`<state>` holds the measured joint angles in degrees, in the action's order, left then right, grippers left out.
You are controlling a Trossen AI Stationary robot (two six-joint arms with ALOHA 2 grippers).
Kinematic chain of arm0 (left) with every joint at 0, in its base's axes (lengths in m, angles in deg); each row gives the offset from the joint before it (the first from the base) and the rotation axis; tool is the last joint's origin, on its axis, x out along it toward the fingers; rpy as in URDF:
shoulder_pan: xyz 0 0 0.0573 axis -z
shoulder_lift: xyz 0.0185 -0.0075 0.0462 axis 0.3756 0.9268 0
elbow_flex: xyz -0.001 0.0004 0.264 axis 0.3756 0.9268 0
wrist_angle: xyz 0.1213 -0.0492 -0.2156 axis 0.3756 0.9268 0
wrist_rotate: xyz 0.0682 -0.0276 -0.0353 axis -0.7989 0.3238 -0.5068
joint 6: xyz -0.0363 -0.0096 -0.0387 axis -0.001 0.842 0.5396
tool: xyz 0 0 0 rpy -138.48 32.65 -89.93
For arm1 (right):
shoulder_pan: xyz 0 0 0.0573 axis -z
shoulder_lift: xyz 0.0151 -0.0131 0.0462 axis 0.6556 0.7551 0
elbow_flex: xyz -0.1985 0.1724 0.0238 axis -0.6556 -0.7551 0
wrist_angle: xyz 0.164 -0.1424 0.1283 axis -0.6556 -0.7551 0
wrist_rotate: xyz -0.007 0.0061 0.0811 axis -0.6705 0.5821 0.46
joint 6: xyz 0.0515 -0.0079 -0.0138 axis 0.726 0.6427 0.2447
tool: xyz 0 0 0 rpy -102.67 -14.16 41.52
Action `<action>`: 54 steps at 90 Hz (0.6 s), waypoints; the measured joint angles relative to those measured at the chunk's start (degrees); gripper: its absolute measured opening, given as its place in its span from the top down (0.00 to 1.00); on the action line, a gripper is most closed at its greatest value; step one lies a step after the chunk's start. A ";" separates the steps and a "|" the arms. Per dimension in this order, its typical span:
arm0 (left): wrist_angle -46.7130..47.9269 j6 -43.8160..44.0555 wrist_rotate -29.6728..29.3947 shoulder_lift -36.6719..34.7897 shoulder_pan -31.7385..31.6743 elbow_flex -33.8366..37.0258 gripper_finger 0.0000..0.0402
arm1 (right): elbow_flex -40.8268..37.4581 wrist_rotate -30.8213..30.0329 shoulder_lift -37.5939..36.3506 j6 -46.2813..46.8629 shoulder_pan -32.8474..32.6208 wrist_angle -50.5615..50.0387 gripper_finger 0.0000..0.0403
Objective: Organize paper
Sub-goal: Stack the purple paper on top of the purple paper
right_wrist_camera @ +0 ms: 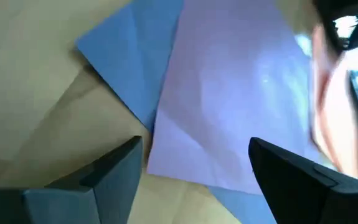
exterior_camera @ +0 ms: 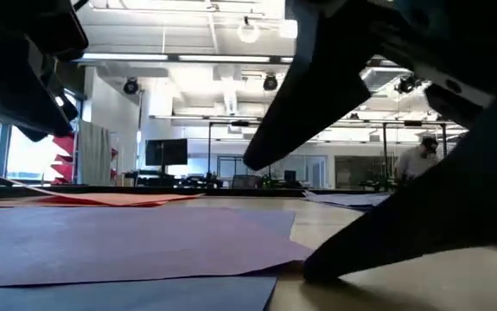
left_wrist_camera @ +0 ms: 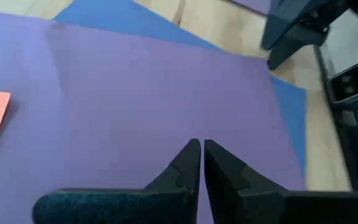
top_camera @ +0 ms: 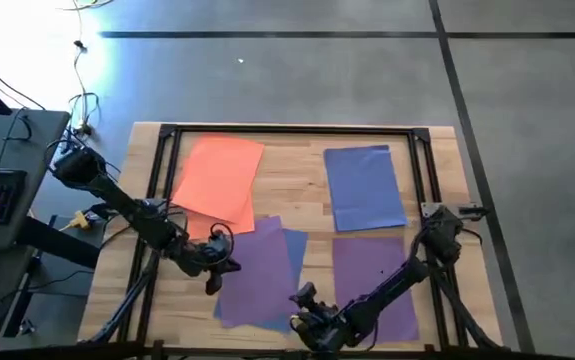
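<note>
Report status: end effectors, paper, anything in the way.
Left end effector shut, empty, over the purple sheet. Right end effector open at the mixed pile's corner. Blue sheet underneath it; orange stack overlaps the purple sheet. No obstruction seen.

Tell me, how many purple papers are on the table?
2 show: one purple sheet in the middle near the front, lying on a blue sheet, and another purple sheet at the front right, partly under the right arm. More may be hidden.
</note>
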<state>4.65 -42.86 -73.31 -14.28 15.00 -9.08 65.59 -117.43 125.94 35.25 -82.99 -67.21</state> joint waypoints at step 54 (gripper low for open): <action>-17.17 0.13 1.89 18.35 -0.35 0.00 1.00 | -0.26 -8.59 0.31 5.87 3.20 0.73 0.31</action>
<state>-12.53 -42.73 -71.42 4.07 14.65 -9.08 65.33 -126.02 126.24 41.12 -79.80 -66.48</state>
